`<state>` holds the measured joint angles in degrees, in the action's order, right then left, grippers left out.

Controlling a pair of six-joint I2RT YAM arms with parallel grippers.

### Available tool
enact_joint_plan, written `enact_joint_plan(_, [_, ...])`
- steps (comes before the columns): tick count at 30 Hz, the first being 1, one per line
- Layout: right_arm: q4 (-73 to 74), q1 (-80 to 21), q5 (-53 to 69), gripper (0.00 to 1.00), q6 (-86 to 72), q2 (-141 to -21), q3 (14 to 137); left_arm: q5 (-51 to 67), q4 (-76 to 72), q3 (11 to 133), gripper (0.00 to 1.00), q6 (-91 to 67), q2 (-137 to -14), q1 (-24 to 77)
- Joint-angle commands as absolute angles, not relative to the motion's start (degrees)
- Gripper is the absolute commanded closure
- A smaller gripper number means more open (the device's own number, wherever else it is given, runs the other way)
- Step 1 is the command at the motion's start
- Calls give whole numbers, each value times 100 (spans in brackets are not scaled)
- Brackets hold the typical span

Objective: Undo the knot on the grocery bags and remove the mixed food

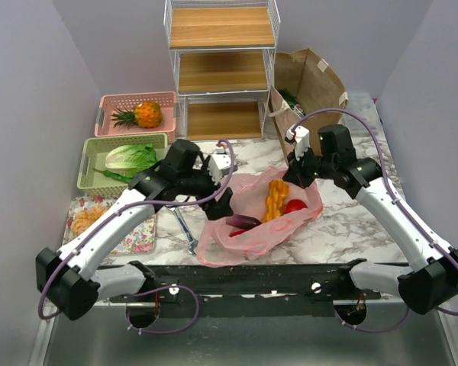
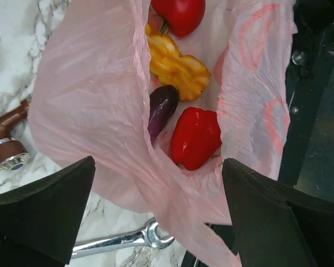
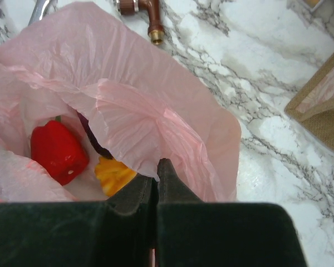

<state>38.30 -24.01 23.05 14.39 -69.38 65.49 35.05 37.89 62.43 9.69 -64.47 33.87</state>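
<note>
1. Pink plastic bag (image 1: 248, 236) lies open between the arms, its knot already undone and food inside.
2. Left gripper (image 2: 158, 162), fingers wide apart, hangs over the bag's mouth and is nearer the food.
3. Right gripper (image 3: 157, 167), fingers together, pinches the bag's far rim.
4. Eggplant (image 2: 162, 105) lies just ahead of the left fingers, its long axis crossing their closing line.

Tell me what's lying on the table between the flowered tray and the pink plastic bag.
A silver wrench lies between the flowered tray and the pink plastic bag. The top view shows this.
</note>
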Motion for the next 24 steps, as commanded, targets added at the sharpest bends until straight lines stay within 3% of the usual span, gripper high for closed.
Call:
enact_joint_plan(1, [3350,-2380,2545,99,1512,-6711,6504,2357,3087,6249,2,486,-7065,3763])
enact_joint_plan(3, [3226,-2376,2481,99,1510,-6738,6542,1919,3290,6557,25,623,-7397,3696])
enact_joint_plan(6, [3150,-2380,2201,99,1335,-6889,6783,1786,3874,7498,81,1071,-7783,3535])
enact_joint_plan(8, [3030,-2378,2143,99,1220,-6974,7021,2136,4294,8254,98,1438,-8040,3478])
enact_joint_plan(12, [3047,-2379,2323,99,1388,-6948,7457,3204,4748,9089,100,2323,-8001,3462])
enact_joint_plan(16, [3936,-2377,2329,99,1919,-6914,7573,3758,5072,8666,100,3286,-7543,3454])
enact_joint_plan(20, [4310,-2385,2518,99,2369,-6561,6645,3955,5383,7665,100,3890,-7296,3351])
enact_joint_plan(24, [4010,-2391,2411,99,2649,-6335,5653,3282,4572,7108,100,3207,-7292,3092])
